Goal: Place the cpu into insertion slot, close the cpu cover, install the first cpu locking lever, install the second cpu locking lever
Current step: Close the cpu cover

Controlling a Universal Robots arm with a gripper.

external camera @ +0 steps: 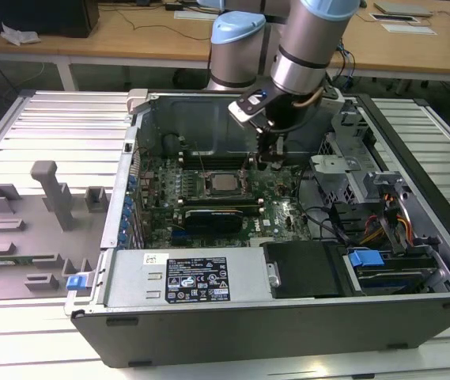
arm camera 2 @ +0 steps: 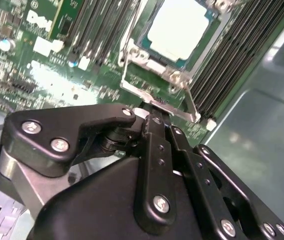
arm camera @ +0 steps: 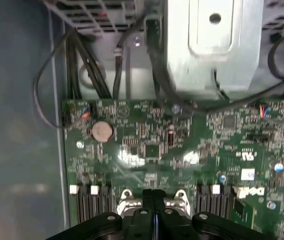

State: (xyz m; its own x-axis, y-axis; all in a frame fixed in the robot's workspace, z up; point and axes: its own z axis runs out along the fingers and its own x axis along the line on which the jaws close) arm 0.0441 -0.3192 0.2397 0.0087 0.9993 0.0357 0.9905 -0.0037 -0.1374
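The cpu [external camera: 225, 184] lies flat in the insertion slot [external camera: 211, 193] on the green board, its silvery top [arm camera 2: 177, 27] showing. The cpu cover [arm camera 2: 132, 89], a thin metal frame, stands tilted up off the slot on the side nearest my gripper. My gripper [external camera: 270, 161] hangs just to the exterior view's right of the slot. Its black fingertips [arm camera 2: 150, 114] are shut together and rest against the cover's raised edge [arm camera: 127, 198]. A thin wire lever [arm camera 2: 191, 102] runs along one side of the cover. I cannot tell whether the levers are latched.
Long memory slots [arm camera 2: 231, 55] flank the socket. A black graphics card [external camera: 217, 215] lies in front of it. Cables [arm camera: 82, 70] and a metal drive cage [external camera: 343, 170] crowd the exterior view's right. The case walls [external camera: 288, 332] enclose the board. A grey fixture tray [external camera: 35, 229] sits at the left.
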